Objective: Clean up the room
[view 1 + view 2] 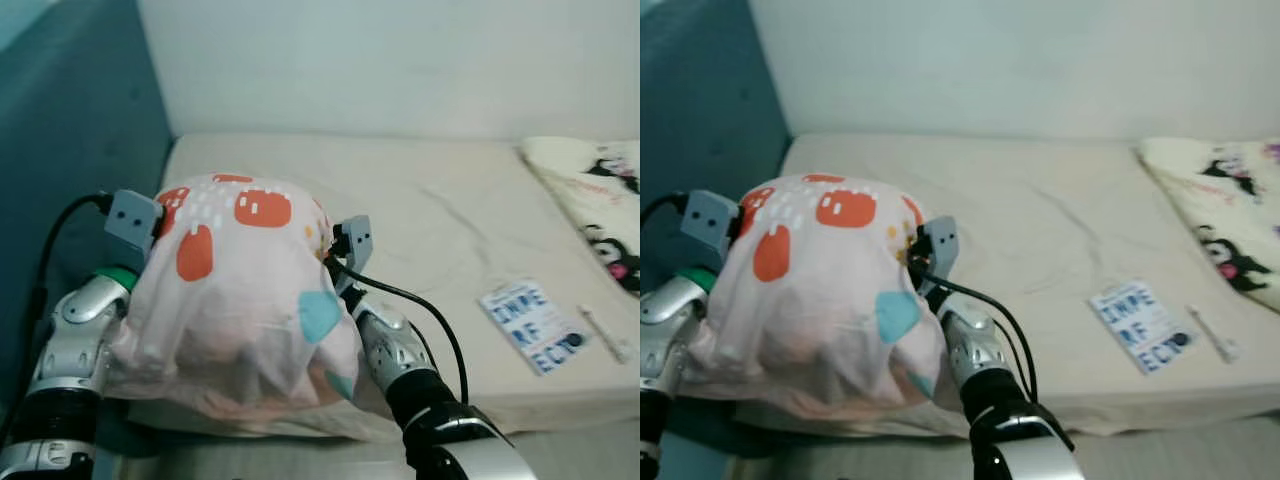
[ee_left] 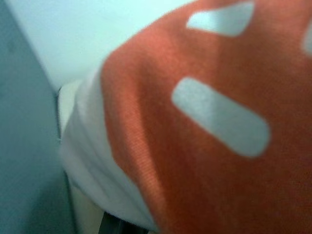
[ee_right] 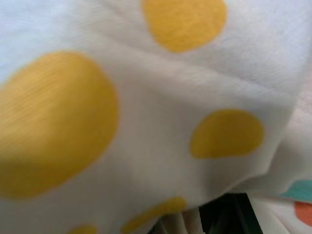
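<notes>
Two silver arms rise on either side of a white pillow (image 1: 235, 300) printed with orange, teal and yellow shapes, held up off the near edge of the mattress (image 1: 430, 230). The left gripper (image 1: 140, 225) presses against the pillow's left flank and the right gripper (image 1: 345, 250) against its right flank, each wrist camera block showing just at the fabric's edge. Fabric hides the fingers of both, so how far they are spread cannot be told; the wrist views give only close cloth, orange with pale dashes on the left and yellow spots on the right. Beyond the pillow, to its right on the mattress, lies a blue-and-white booklet (image 1: 533, 326) with a thin white stick (image 1: 607, 334) just beside it. Farther right, a cream blanket (image 1: 590, 195) with black cartoon figures lies at the mattress's far right edge.
</notes>
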You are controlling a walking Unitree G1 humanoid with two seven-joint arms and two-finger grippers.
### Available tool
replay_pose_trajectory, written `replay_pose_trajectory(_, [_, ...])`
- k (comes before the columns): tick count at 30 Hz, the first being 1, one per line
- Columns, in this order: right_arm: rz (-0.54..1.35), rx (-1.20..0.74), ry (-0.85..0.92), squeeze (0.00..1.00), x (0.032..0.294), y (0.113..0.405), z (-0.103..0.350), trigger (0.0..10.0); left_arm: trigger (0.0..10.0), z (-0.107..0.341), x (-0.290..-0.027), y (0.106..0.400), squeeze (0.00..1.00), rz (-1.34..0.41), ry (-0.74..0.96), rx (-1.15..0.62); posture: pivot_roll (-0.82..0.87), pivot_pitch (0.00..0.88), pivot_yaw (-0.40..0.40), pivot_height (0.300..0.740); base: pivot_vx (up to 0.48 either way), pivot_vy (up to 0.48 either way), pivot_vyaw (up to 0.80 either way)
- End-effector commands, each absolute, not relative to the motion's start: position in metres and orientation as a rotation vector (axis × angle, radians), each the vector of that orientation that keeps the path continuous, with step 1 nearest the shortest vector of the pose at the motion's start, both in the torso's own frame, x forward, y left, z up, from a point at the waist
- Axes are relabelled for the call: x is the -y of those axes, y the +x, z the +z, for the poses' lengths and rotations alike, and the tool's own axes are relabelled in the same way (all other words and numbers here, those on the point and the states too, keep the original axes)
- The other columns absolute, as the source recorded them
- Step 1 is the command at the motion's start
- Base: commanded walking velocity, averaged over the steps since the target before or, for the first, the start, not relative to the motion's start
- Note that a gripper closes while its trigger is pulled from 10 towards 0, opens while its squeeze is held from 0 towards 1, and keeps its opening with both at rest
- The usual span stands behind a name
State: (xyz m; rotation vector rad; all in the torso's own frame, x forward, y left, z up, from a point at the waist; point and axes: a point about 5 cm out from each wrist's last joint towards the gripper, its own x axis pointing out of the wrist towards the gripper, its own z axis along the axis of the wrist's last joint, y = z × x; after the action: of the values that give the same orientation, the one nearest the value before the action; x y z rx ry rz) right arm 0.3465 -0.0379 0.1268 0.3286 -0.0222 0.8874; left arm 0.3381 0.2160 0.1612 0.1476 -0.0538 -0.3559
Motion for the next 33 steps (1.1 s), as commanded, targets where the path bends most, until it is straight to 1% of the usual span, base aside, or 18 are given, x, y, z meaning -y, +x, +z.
replay_pose_trajectory(1, [0.978, 0.052, 0.319, 0.0, 0.015, 0.342, 0.137, 10.0, 10.0, 0.161, -0.197, 0.341, 0.0, -0.421, 0.145, 0.052, 0.16, 0.051, 0.019, 0.74, 0.0, -0.465, 0.0])
replay_pose_trajectory(3, [0.976, 0.051, 0.321, 0.0, 0.016, 0.342, 0.137, 10.0, 10.0, 0.161, -0.198, 0.342, 0.0, -0.407, 0.134, 0.05, 0.16, 0.05, 0.02, 0.74, 0.0, -0.465, 0.0])
replay_pose_trajectory(6, [0.975, 0.05, 0.321, 0.0, 0.016, 0.342, 0.136, 10.0, 10.0, 0.16, -0.201, 0.344, 0.0, -0.383, 0.107, 0.03, 0.16, 0.05, 0.02, 0.74, 0.0, 0.0, 0.0])
replay_pose_trajectory(11, [0.967, 0.044, 0.323, 0.0, 0.017, 0.342, 0.135, 10.0, 10.0, 0.154, -0.198, 0.343, 0.0, -0.415, 0.151, -0.021, 0.16, 0.049, 0.021, 0.74, 0.0, 0.0, 0.0])
replay_pose_trajectory(20, [0.945, 0.039, 0.334, 0.0, 0.018, 0.344, 0.135, 10.0, 10.0, 0.152, -0.195, 0.34, 0.0, -0.43, 0.159, -0.028, 0.16, 0.046, 0.02, 0.74, 0.0, 0.0, 0.0])
replay_pose_trajectory(25, [0.839, 0.043, 0.352, 0.0, 0.024, 0.352, 0.138, 10.0, 10.0, 0.148, -0.203, 0.343, 0.0, -0.387, 0.189, -0.05, 0.17, 0.035, 0.028, 0.74, 0.0, 0.0, 0.0])
replay_pose_trajectory(28, [0.729, 0.037, 0.399, 0.0, 0.034, 0.361, 0.141, 10.0, 10.0, 0.148, -0.204, 0.345, 0.0, -0.395, 0.194, -0.054, 0.17, 0.034, 0.036, 0.74, 0.0, 0.0, 0.0])
replay_pose_trajectory(33, [0.701, 0.034, 0.408, 0.0, 0.036, 0.362, 0.14, 10.0, 10.0, 0.149, -0.201, 0.347, 0.0, -0.395, 0.199, -0.049, 0.18, 0.04, 0.038, 0.74, 0.0, 0.0, 0.0])
